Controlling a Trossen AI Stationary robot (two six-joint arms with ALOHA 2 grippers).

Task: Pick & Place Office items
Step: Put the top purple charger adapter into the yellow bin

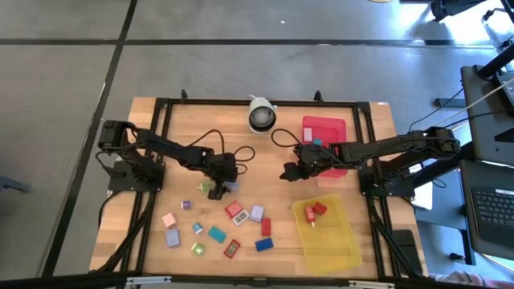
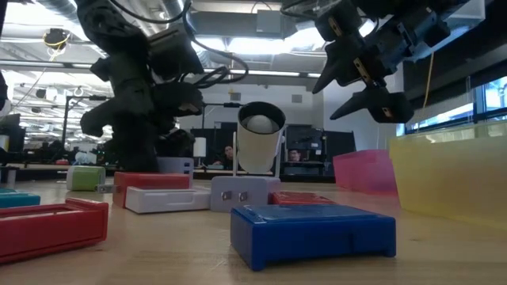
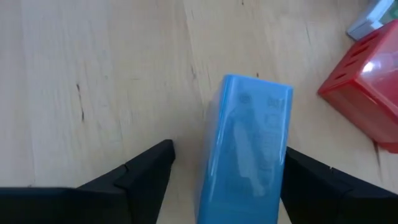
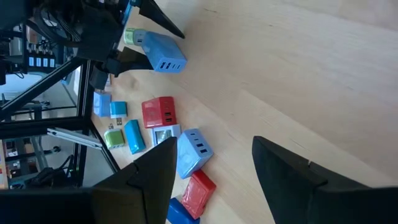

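Nearest the low camera lies a blue block flat on the wooden table, with a red block off to one side and a white round camera standing behind them. From above, the office items are scattered over the front-left part of the table — pink, lilac, teal, red, green and blue pieces, mostly apart from one another.

Over the top edge of that scatter the left gripper is lowered around a light blue block; its fingers stand on either side with a gap on one side, so the jaws are open and not clamped.

Well apart, near the table's middle, the right gripper hangs above bare wood just beside a red tray, jaws open and empty. A yellow tray at the front right holds two red blocks.
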